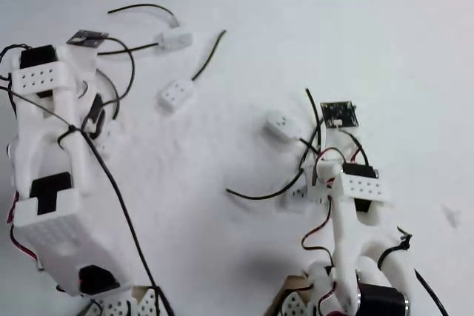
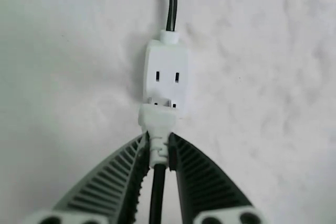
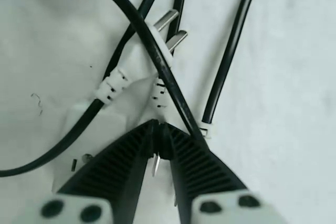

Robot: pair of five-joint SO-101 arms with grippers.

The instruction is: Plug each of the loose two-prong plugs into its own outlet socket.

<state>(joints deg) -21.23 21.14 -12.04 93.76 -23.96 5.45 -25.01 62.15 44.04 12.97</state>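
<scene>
My left gripper (image 2: 158, 148) is shut on the ribbed cord end of a white two-prong plug (image 2: 157, 119). The plug's front meets the near end of a white socket block (image 2: 166, 74), whose two upper slots stay bare. My right gripper (image 3: 159, 139) is shut low over a tangle of black cords. Just past its tips lies a loose white plug (image 3: 148, 69) with two bare prongs (image 3: 171, 29). A thin metal prong (image 3: 156, 164) shows between the fingers. Beside it lies another white socket block (image 3: 92, 129).
In the high view, a loose socket block (image 1: 176, 94), a white plug piece (image 1: 174, 38) and another white block (image 1: 281, 125) lie mid-table with black cords trailing. The left arm (image 1: 44, 183) fills the left side. The right arm (image 1: 355, 197) rises from the front edge.
</scene>
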